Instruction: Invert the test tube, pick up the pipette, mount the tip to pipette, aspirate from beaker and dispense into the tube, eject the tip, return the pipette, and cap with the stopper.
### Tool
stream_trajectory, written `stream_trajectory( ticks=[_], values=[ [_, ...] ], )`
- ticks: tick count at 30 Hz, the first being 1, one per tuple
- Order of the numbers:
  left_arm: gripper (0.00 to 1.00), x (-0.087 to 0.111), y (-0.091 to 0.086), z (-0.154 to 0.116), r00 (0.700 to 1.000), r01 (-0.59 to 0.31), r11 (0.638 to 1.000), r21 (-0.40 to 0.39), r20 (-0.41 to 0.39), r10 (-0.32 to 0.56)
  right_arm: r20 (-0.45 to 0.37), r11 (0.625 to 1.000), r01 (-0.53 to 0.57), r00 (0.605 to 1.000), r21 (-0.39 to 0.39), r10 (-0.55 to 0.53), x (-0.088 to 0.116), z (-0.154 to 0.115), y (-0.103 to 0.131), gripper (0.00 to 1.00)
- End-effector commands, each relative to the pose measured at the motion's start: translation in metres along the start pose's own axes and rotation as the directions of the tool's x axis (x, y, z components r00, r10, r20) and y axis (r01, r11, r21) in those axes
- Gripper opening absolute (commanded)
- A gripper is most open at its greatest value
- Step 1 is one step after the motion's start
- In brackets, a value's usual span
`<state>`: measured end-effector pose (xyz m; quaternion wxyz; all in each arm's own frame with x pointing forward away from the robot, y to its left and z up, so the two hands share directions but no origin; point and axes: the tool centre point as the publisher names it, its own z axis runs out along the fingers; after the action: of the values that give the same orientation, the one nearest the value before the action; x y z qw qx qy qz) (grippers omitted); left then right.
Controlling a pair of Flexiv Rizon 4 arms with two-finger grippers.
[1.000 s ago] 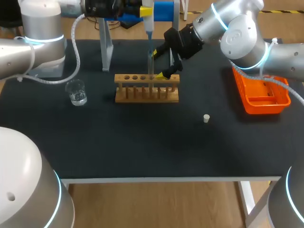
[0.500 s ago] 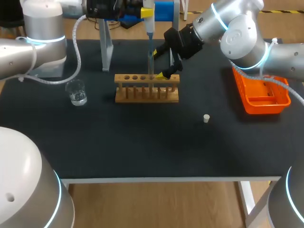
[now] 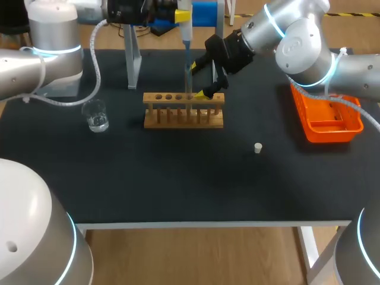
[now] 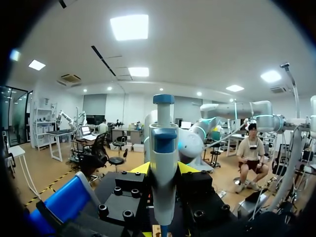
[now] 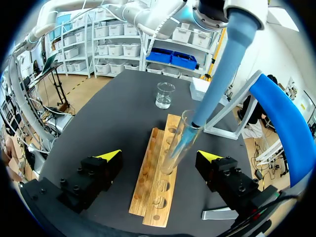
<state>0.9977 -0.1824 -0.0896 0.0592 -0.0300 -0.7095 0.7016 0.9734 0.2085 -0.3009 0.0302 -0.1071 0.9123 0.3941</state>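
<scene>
Black worktop fills the head view, with a wooden rack standing toward its far edge, about midway between the sides. A glass beaker sits nearer the left edge, level with the rack. Only this view shows the small white stopper, lying alone toward the right, and the orange tray at the right edge.

The left wrist view shows little of the worktop, but it does show the left gripper clamped on the pipette, a yellow tip on each side of its body.

The right wrist view looks down the rack. A test tube stands upright in it, and the blue pipette tip enters the tube's mouth. The right gripper is spread wide, with its fingers on either side of the rack and clear of the tube.
</scene>
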Motion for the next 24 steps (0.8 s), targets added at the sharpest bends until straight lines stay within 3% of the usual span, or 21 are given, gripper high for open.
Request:
stream_trajectory(
  ticks=[1, 24],
  values=[
    [0.0, 0.0014, 0.0008, -0.0002, 1.0, 0.001, 1.0, 0.002, 0.001, -0.001, -0.001, 1.0, 0.0, 1.0, 0.001, 0.0, 0.0001, -0.0005, -0.0001, 1.0],
    [0.0, 0.0012, 0.0004, 0.0003, 1.0, 0.001, 1.0, -0.001, -0.003, -0.001, -0.001, 1.0, -0.002, 1.0, -0.003, 0.002, 0.0003, -0.0036, -0.0003, 1.0]
  ],
)
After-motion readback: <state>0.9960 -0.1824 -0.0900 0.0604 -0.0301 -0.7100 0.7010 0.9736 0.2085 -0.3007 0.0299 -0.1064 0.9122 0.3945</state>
